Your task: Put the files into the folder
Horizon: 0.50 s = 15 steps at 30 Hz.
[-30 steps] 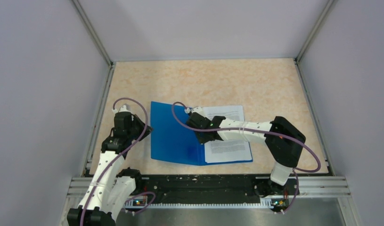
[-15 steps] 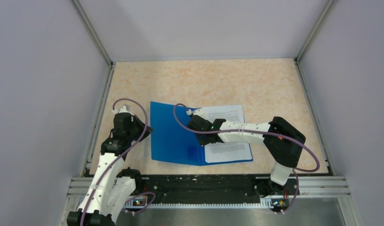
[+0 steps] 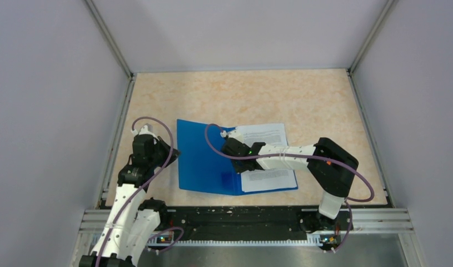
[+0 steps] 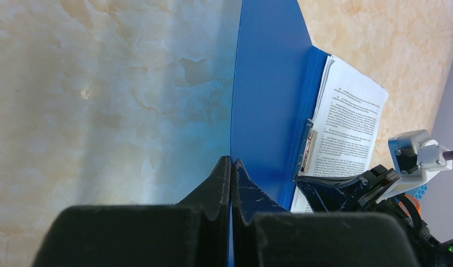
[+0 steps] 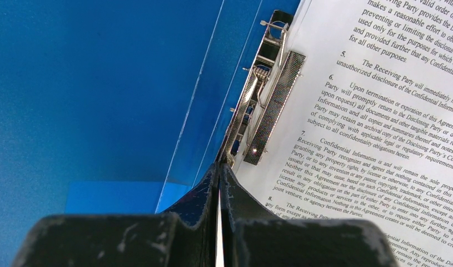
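The files (image 3: 267, 135) lie on the open blue folder's (image 3: 204, 161) right half, edge under its metal clip (image 5: 270, 103). The right gripper (image 5: 220, 167), pressed together, sits at the clip's end. The left gripper (image 4: 231, 162), also together, meets the cover's edge, perhaps pinching it. Closing the cover seems left.

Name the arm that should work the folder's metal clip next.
Right, likely. The right pincer, shut, points at the near end of the metal clip, beside the files; the left pincer, shut, sits at the outer edge of the folder, away from that clip.
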{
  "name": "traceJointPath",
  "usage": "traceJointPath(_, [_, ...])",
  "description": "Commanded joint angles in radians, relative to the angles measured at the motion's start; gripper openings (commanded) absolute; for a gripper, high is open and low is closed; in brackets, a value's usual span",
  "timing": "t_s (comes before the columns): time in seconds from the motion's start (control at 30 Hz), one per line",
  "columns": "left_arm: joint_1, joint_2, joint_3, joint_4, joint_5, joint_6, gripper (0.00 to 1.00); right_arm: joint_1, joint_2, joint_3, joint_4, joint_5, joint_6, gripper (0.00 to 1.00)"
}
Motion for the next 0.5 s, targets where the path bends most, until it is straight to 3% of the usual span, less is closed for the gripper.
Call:
traceJointPath(0.0, [0.003,-0.02,-0.009,0.027,-0.015,0.005,0.0,0.002,0.067,-0.048,-0.063,-0.055,0.004,0.0])
traceJointPath(0.47, [-0.005,-0.029,-0.013,0.031,-0.001,-0.002,0.0,-0.014,0.051,0.041,-0.03,-0.107,-0.001,0.0])
